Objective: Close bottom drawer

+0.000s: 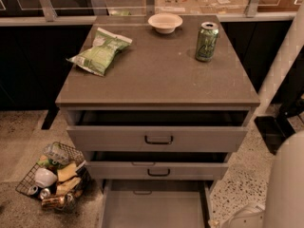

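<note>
The grey cabinet has three drawers. The bottom drawer [154, 207] is pulled far out. Its plain grey tray reaches the lower edge of the view, and its front and handle are cut off below. The middle drawer [157, 171] and the top drawer [159, 139] each stand a little open and have black bar handles. My white arm [286, 184] shows, at the lower right beside the bottom drawer's right side. The gripper itself is partly in view at the bottom edge.
On the cabinet top [161, 75] lie a green chip bag [100, 51], a white bowl [165, 22] and a green can [207, 42]. A wire basket of trash [52, 177] sits on the floor to the left. A white post [281, 63] and a black base [273, 132] are to the right.
</note>
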